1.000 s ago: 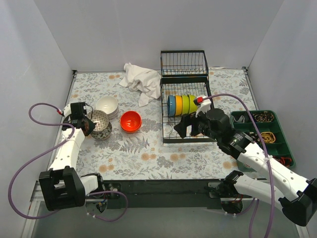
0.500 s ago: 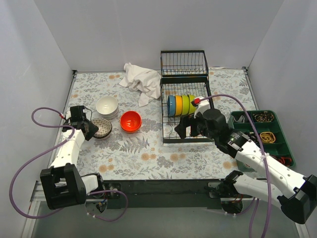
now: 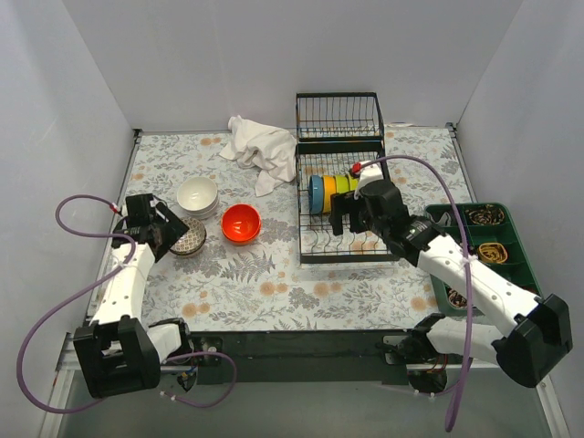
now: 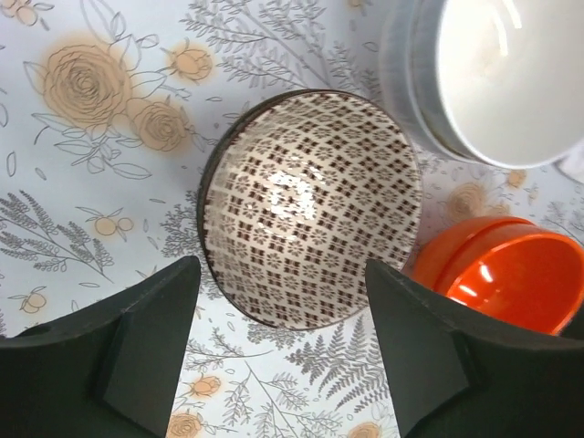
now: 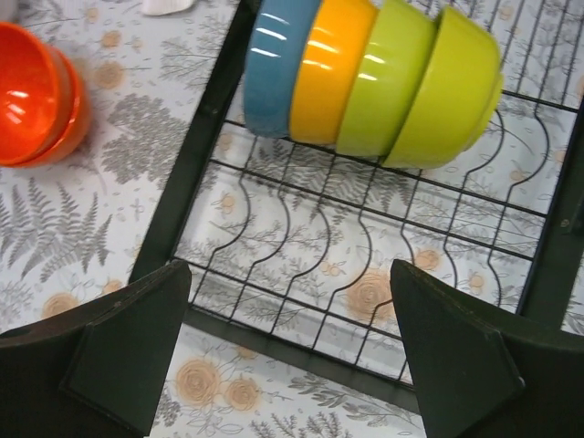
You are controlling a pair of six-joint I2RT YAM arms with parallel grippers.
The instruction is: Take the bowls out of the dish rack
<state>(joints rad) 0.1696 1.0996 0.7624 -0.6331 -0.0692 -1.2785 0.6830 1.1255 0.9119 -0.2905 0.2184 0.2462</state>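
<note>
Dish rack [image 3: 342, 259] is located against the far edge of the tabletop, right of centre. Four bowls are nested on their sides in its prongs: blue bowl [image 5: 274, 64], orange-yellow bowl [image 5: 333, 68], and two green bowls [image 5: 388, 78] [image 5: 456, 87]. Right gripper [image 5: 292, 274] is positioned over the rack's near section, just short of the bowls, jaws spread wide, nothing held. Left gripper [image 4: 278, 274] is positioned near the left edge of the tabletop, jaws spread, nothing gripped. The patterned bowl [image 4: 310, 205] is seated upright on the tabletop just ahead of its fingertips. White bowls [image 4: 497, 73] and red-orange bowls [image 4: 511, 278] are stacked just beside it. White cloth [image 3: 258, 146] is bunched just left of the rack. Green tray [image 3: 535, 274] is placed at the right edge.
</note>
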